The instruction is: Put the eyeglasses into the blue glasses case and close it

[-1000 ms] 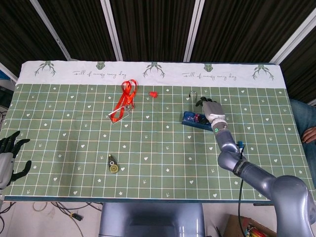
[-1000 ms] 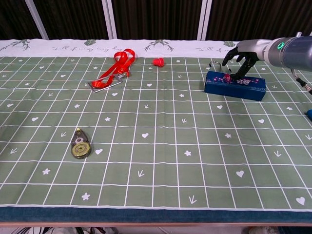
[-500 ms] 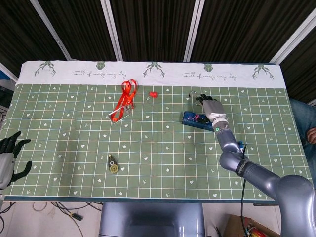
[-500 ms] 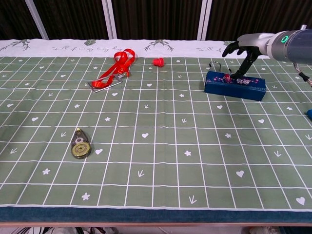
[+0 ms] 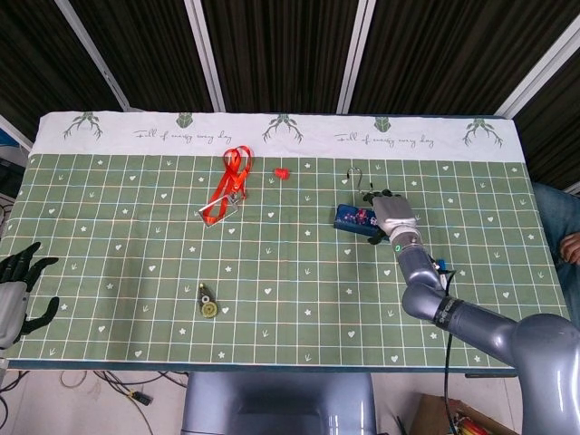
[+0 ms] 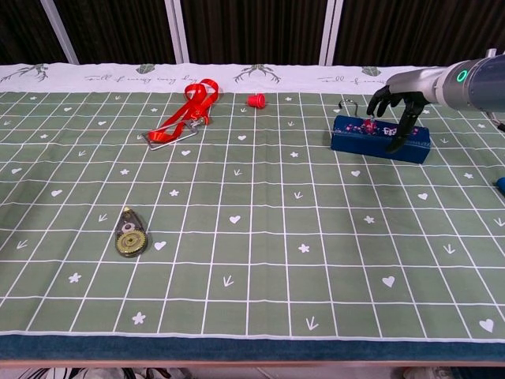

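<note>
The blue glasses case, patterned on its lid and closed, lies at the far right of the table. Thin wire eyeglasses lie just behind it. My right hand rests over the right part of the case with its fingers apart, one reaching down the front wall; it holds nothing that I can see. Beside the table's near left corner my left hand hangs with fingers spread and nothing in it, seen only in the head view.
A red lanyard lies at the back left, a small red cap beside it. A round tape dispenser sits front left. A small blue object is at the right edge.
My right hand rose off the case toward the back, then came down again onto its right part. The case, the eyeglasses and my left hand have stayed put.
</note>
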`<act>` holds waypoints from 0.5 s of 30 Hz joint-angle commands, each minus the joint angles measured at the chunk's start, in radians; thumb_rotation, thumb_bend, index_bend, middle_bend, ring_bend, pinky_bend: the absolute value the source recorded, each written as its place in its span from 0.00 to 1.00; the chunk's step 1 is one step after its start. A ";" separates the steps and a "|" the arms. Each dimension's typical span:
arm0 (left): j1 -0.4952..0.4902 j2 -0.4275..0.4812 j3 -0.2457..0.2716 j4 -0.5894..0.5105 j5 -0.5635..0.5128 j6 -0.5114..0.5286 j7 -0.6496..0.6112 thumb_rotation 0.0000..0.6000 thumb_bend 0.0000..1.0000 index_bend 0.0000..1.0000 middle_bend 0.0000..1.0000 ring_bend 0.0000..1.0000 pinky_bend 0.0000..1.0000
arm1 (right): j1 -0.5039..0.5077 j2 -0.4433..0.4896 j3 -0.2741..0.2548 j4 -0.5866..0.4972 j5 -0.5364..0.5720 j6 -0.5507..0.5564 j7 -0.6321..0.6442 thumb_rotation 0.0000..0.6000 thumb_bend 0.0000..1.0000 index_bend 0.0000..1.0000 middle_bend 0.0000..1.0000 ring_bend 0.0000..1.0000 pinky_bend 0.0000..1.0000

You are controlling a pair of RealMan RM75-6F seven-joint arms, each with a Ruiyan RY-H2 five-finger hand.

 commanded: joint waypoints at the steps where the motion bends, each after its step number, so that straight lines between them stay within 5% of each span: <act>1: -0.001 0.001 0.001 0.000 0.000 -0.002 0.002 1.00 0.40 0.20 0.00 0.00 0.06 | 0.000 -0.019 0.004 0.019 -0.005 0.020 0.004 1.00 0.24 0.23 0.24 0.14 0.18; 11: -0.002 0.000 0.000 -0.003 -0.003 -0.003 0.006 1.00 0.40 0.20 0.00 0.00 0.06 | -0.011 -0.045 0.009 0.061 -0.020 -0.001 0.018 1.00 0.26 0.29 0.35 0.19 0.18; 15: -0.002 0.000 0.000 -0.003 -0.005 -0.004 0.009 1.00 0.40 0.20 0.00 0.00 0.07 | -0.019 -0.054 0.024 0.075 -0.042 0.009 0.041 1.00 0.34 0.34 0.40 0.22 0.18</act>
